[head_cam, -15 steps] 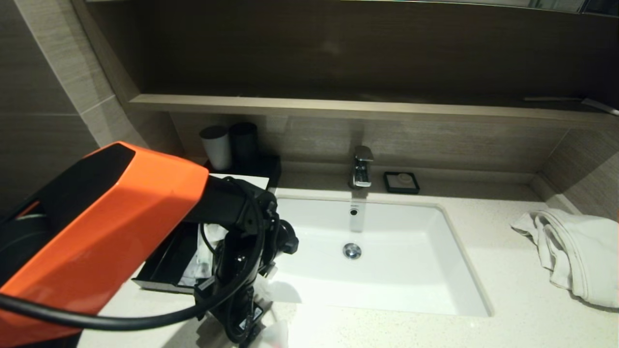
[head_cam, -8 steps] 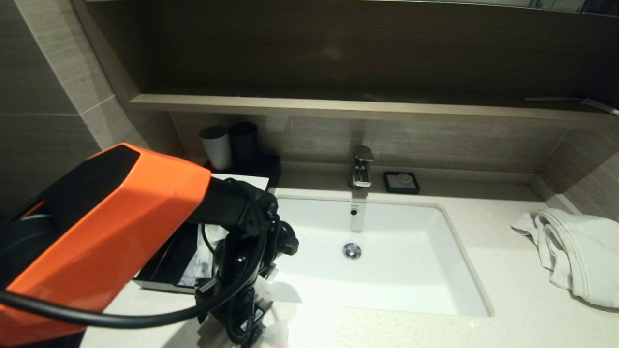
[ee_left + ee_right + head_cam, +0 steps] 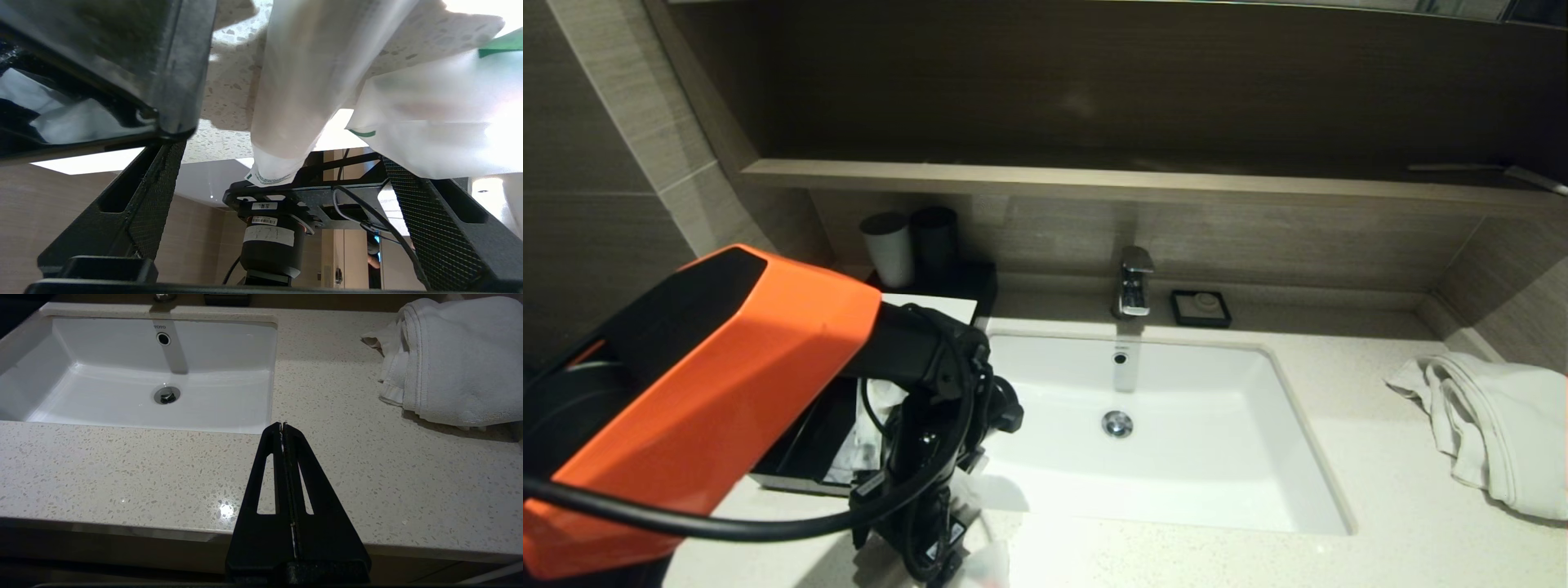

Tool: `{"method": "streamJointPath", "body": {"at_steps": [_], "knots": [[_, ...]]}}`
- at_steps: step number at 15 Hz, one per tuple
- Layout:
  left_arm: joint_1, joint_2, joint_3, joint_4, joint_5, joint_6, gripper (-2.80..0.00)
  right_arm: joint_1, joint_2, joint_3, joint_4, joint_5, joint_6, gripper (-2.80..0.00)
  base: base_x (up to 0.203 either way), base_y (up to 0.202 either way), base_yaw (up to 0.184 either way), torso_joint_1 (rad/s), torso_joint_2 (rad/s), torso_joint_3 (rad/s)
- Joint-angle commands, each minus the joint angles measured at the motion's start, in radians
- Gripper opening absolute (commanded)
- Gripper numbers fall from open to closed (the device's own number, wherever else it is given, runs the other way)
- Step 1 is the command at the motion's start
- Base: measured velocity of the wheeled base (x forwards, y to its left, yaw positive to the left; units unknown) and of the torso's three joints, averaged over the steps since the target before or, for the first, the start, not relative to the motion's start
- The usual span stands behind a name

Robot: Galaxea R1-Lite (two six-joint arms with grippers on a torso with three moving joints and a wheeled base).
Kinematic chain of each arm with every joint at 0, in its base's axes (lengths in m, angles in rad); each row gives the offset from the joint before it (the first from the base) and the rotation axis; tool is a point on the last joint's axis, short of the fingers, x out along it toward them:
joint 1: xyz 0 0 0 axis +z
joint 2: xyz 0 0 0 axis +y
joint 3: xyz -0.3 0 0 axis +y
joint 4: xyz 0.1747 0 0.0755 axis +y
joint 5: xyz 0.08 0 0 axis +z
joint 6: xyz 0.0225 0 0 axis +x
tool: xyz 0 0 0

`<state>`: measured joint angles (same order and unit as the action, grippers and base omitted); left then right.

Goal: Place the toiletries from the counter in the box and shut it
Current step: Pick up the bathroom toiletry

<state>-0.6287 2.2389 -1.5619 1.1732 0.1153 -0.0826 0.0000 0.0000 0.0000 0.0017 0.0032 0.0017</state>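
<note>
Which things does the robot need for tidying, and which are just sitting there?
Needed: packets, box, counter, left gripper open over the packets.
Just there: towel, tap, soap dish, two cups, right gripper parked, shut.

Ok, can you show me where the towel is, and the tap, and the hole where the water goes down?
towel (image 3: pixel 1494 433), head view, on its folded white middle.
tap (image 3: pixel 1134 282), head view, on its shiny metal body.
drain (image 3: pixel 1117 423), head view, on the round metal plug in the sink floor.

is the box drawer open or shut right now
Open: the box has its drawer pulled out toward the counter's front, with white packets lying inside it.
</note>
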Motion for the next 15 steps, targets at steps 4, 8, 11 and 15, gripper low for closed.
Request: {"method": "streamJointPath", "body": {"at_steps": [4, 8, 11, 15], "knots": [[0.0, 0.001, 0.0, 0.006, 0.001, 0.0, 0.0, 0.0, 0.0, 0.0, 0.0, 0.0, 0.0, -2.8, 0.0, 0.0, 0.0, 0.0, 0.0, 0.0], [0.0, 0.002, 0.0, 0.006, 0.001, 0.0, 0.0, 0.0, 0.0, 0.0, 0.0, 0.0, 0.0, -2.8, 0.0, 0.0, 0.0, 0.0, 0.0, 0.0], [0.0, 0.003, 0.0, 0.006, 0.002, 0.0, -2.8, 0.0, 0.0, 0.0, 0.0, 0.0, 0.0, -2.8, 0.0, 0.0, 0.0, 0.0, 0.0, 0.0], [0.0, 0.01, 0.002, 0.006, 0.002, -0.003, -2.8, 0.0, 0.0, 0.0, 0.0, 0.0, 0.0, -2.8, 0.0, 0.0, 0.0, 0.0, 0.0, 0.0]]}}
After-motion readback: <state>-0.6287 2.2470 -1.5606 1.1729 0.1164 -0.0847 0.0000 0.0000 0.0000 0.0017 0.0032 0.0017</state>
